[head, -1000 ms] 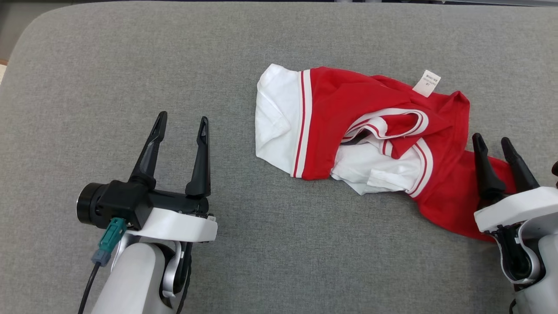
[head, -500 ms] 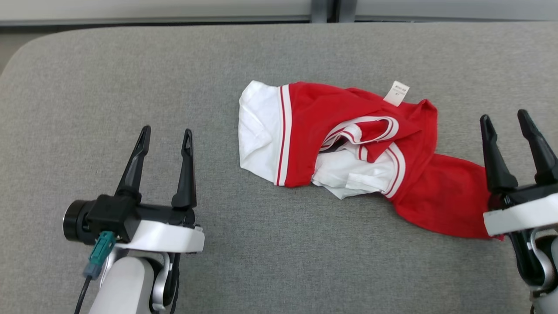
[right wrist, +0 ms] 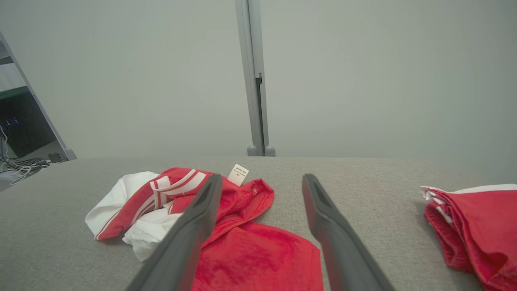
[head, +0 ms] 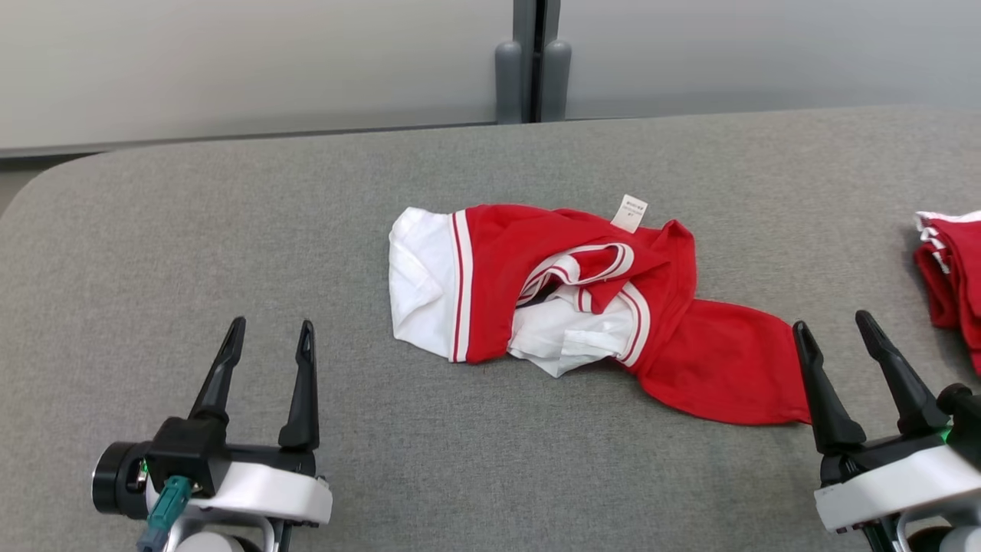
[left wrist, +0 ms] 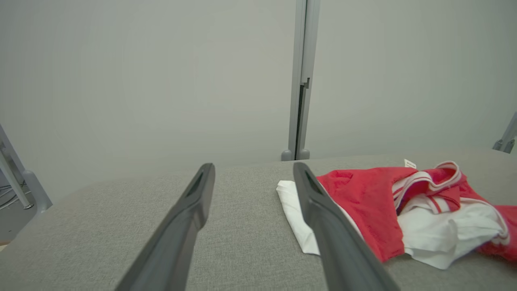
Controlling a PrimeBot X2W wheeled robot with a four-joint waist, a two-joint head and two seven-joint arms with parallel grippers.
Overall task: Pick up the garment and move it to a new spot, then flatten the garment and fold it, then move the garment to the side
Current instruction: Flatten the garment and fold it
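Red and white cloth, the garment [head: 582, 307] lies crumpled and twisted at the middle of the grey bench [head: 230, 230], a white label [head: 632, 212] standing up at its far edge. Both pincers are empty, with jaws spread wide. The left pincer [head: 272, 323] hovers well apart from the white end, and the right pincer [head: 831, 320] is just beside the red tail.

The step in hand looks like the first pick-up. To do it well, I would take 2 separate edges, the red tail with the right and the white band with the left. Each should pinch 1 layer only, then lift and draw apart so the twist falls out rather than tightens.

The head view gives the whole outline. From low down, the left wrist view adds how the white end folds under. The right wrist view adds the flat spread of the tail and a folded red pile [right wrist: 476, 226] well apart to the right, best kept clear of.
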